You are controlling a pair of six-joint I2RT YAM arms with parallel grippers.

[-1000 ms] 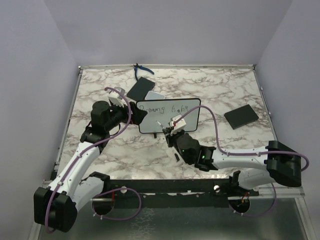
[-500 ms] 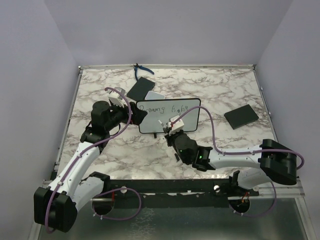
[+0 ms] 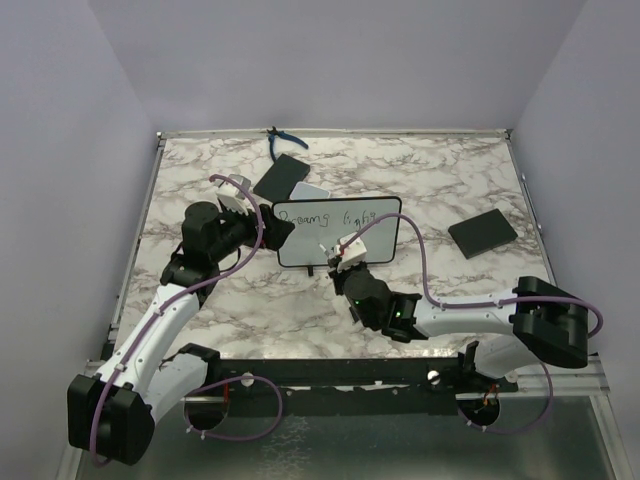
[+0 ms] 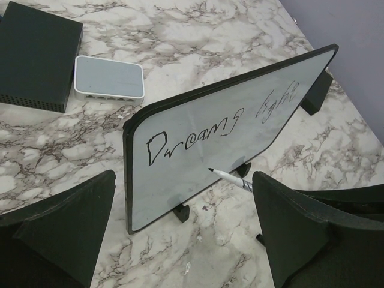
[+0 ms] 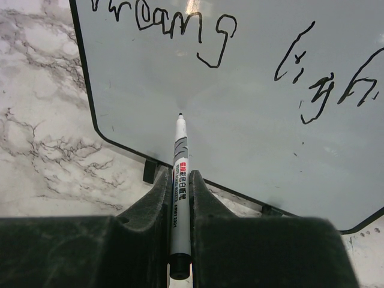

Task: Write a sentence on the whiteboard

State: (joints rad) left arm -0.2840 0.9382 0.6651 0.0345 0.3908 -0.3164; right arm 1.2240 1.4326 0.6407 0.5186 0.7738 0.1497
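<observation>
The black-framed whiteboard stands upright, its thin dark sentence reading "Dreams light". The right claw pinches a pen; the left claw gapes wide, empty.

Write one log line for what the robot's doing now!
right claw: shut on marker | marker tip: at whiteboard, under the first line | left claw: open, at whiteboard's end | sentence: reads "Dreams light"

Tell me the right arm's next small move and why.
Probably press the marker tip onto the whiteboard and start the first stroke of a new word. The right gripper is shut on the marker, its tip sits at the blank area below "Dreams", and the top line already holds two words.
</observation>
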